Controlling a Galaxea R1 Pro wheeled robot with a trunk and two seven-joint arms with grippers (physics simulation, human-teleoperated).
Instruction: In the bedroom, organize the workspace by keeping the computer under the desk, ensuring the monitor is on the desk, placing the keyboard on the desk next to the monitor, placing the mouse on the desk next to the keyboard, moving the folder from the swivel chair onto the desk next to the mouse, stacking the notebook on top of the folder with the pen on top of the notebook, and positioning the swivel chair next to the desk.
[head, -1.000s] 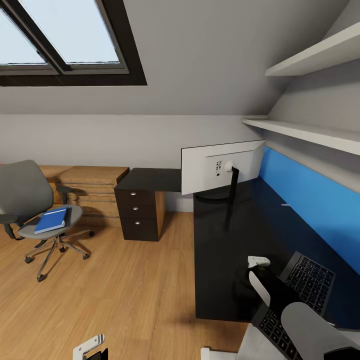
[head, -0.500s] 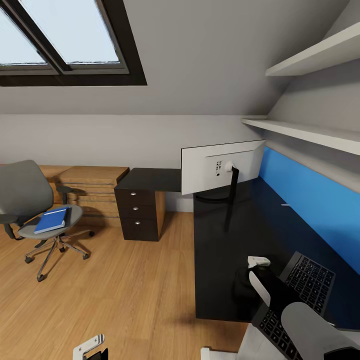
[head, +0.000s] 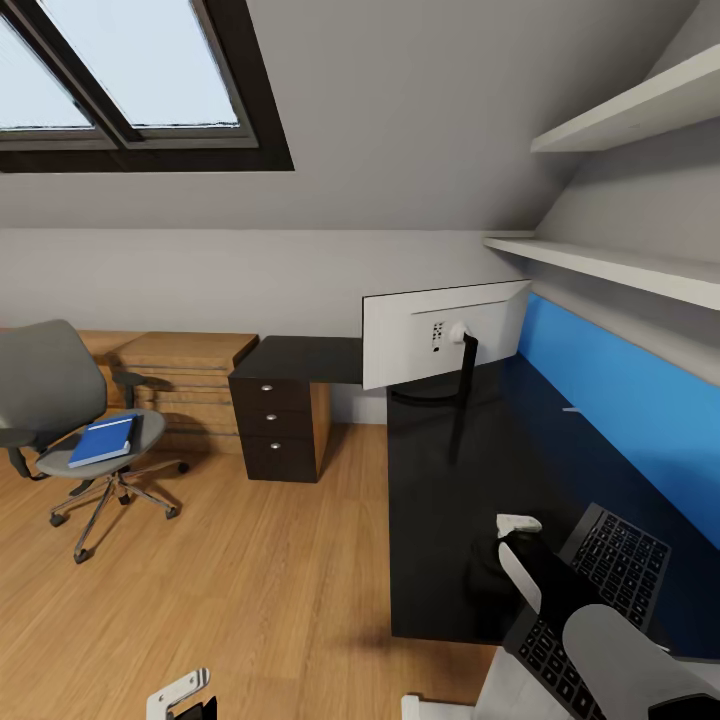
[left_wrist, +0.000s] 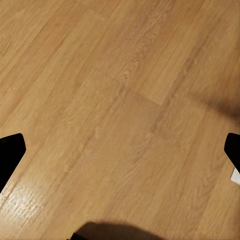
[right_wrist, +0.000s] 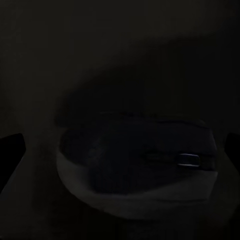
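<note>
Nothing has shifted since earlier. Right gripper (head: 497, 560) hangs over the mouse (right_wrist: 137, 167) on the desk (head: 440, 540) beside the keyboard (head: 600, 590), fingers wide; left gripper (left_wrist: 120, 150) spread above floor. Folder (head: 102, 438) lies on swivel chair (head: 60, 400).

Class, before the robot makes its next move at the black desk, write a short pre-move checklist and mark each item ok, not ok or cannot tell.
1. Wide white-backed monitor stands on the long black desk: ok.
2. Slim dark-keyed keyboard lies on the desk: ok.
3. Small rounded dark mouse sits on the desk under the right gripper: ok; whether gripped, cannot tell.
4. Flat bright blue folder moved to the desk: not ok, it lies on the grey swivel chair.
5. Left gripper free: ok, open over wood floor.
</note>
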